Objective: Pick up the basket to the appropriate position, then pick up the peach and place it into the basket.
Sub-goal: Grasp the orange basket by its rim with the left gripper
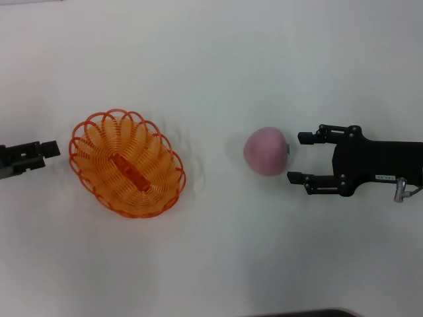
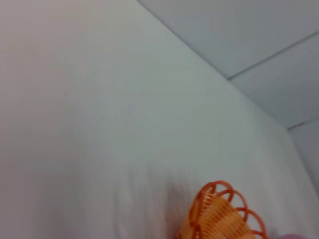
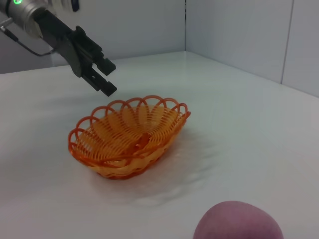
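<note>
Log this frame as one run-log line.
basket: on table, empty | peach: on table, ungrasped | right end effector: open beside peach | left end effector: beside basket

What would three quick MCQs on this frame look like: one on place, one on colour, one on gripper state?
1. Where is the peach?
A. in the basket
B. on the table, just off the right gripper's fingertips
C. held by the left gripper

2. What colour is the basket?
A. orange
B. blue
C. green

3. How is the right gripper?
A. shut on the peach
B. open, empty
C. out of view

Answers: 1 B, it sits apart from the basket; 2 A, bright orange wire; 3 B, its fingers are spread beside the peach.
</note>
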